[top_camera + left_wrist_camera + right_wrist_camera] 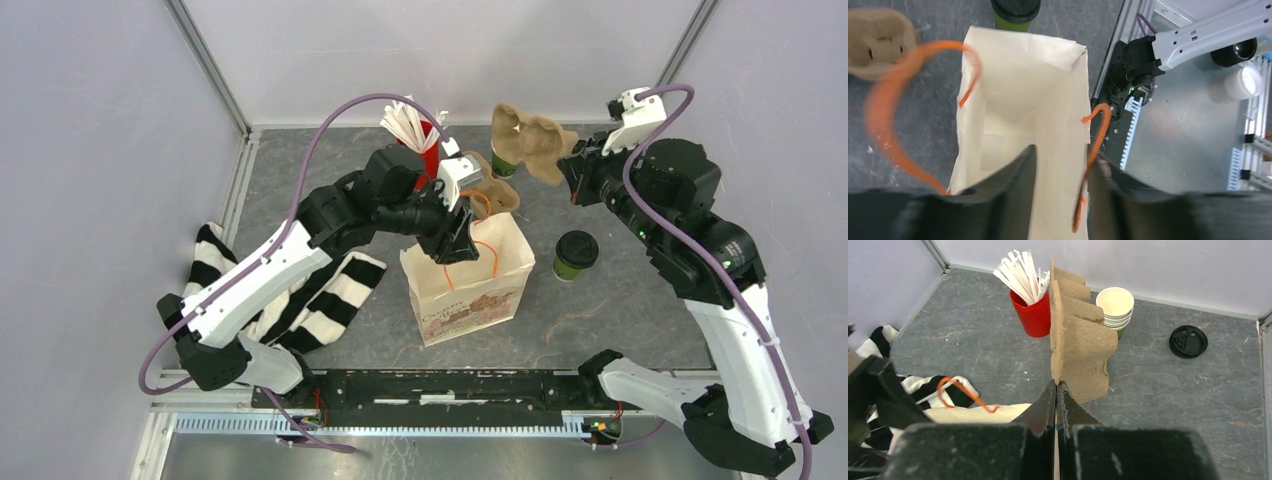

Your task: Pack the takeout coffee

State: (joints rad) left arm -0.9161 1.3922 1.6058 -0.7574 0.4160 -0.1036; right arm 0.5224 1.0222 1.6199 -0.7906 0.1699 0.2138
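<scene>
The takeout coffee (576, 254), a green cup with a black lid, stands on the table right of the open paper bag (467, 290); the left wrist view shows it (1015, 12) just beyond the bag (1018, 95). My left gripper (455, 245) is at the bag's rim. In its wrist view (1062, 152) the jaws are open astride the bag's side wall, one finger inside, one outside by the orange handle (1095, 135). My right gripper (568, 165) is shut on a brown pulp cup carrier (530, 140), held upright in the air at the back (1078, 335).
A red cup of white straws (425, 140) and a stack of lidless green cups (1115, 307) stand at the back. A second pulp carrier (490, 185) lies behind the bag. A lone black lid (1188, 341) lies far right. A striped cloth (330, 290) lies left of the bag.
</scene>
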